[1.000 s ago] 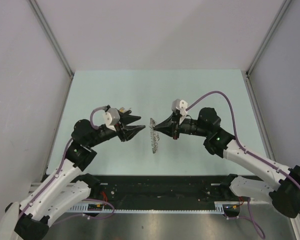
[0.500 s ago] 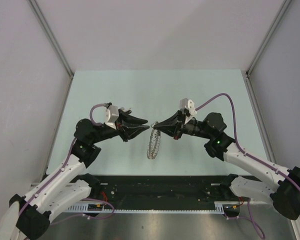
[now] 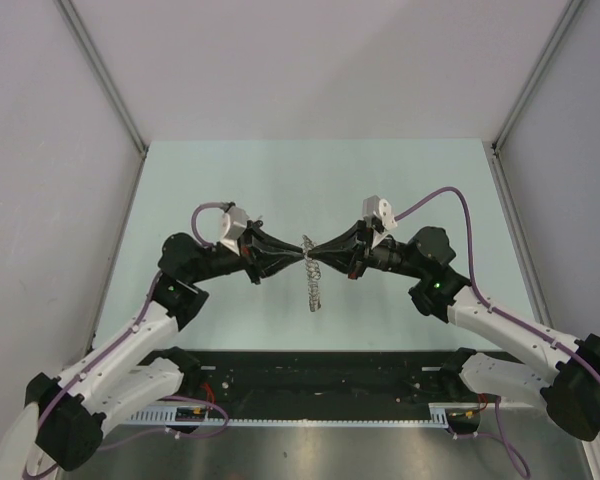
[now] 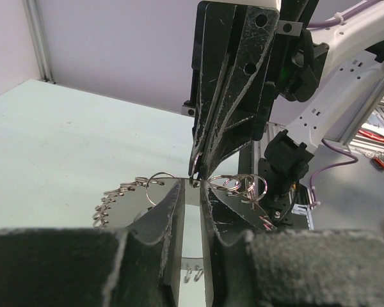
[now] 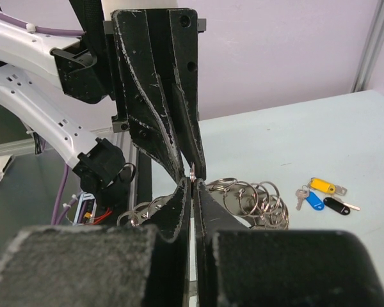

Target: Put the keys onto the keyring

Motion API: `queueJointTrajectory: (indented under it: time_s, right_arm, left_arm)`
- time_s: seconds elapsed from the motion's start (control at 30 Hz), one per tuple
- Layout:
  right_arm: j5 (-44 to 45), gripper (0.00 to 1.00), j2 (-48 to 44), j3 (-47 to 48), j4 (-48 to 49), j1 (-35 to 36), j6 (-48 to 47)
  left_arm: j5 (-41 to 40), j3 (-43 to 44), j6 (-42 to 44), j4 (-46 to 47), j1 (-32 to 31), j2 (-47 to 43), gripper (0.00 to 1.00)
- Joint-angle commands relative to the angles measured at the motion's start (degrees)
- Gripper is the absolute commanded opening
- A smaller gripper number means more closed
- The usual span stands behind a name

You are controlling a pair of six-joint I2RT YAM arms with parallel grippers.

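The keyring (image 3: 313,285) is a limp silvery loop of small rings hanging between both grippers above the table's middle. My right gripper (image 3: 312,251) is shut on its top from the right. My left gripper (image 3: 298,250) meets it tip to tip from the left, its jaws closed to a narrow gap around the same spot. In the left wrist view my own gripper (image 4: 194,182) sits under the right fingers, with keyring loops (image 4: 243,185) on both sides. The right wrist view shows my gripper (image 5: 193,184), the keyring (image 5: 256,195), and the keys (image 5: 320,192), yellow, blue and black, lying on the table. The keys show only partly in the top view, behind the left gripper.
The pale green table (image 3: 230,180) is boxed in by grey walls on the left, back and right. A black rail with cables (image 3: 310,375) runs along the near edge between the arm bases.
The left gripper moved right and closed its open jaws onto the keyring's top beside the right gripper. The right gripper rose slightly, and the ring now hangs straighter between the two.
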Motion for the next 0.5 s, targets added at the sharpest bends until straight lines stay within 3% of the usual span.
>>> queueJointTrajectory:
  time_s: [0.0, 0.47]
  right_arm:
    - [-0.7, 0.00, -0.6, 0.4, 4.9, 0.3, 0.5]
    - [-2.4, 0.00, 0.9, 0.3, 6.6, 0.9, 1.1]
  left_arm:
    - [2.9, -0.1, -2.1, 3.6, 0.2, 0.5, 0.18]
    - [9.5, 0.7, -5.9, 7.0, 0.2, 3.6, 0.04]
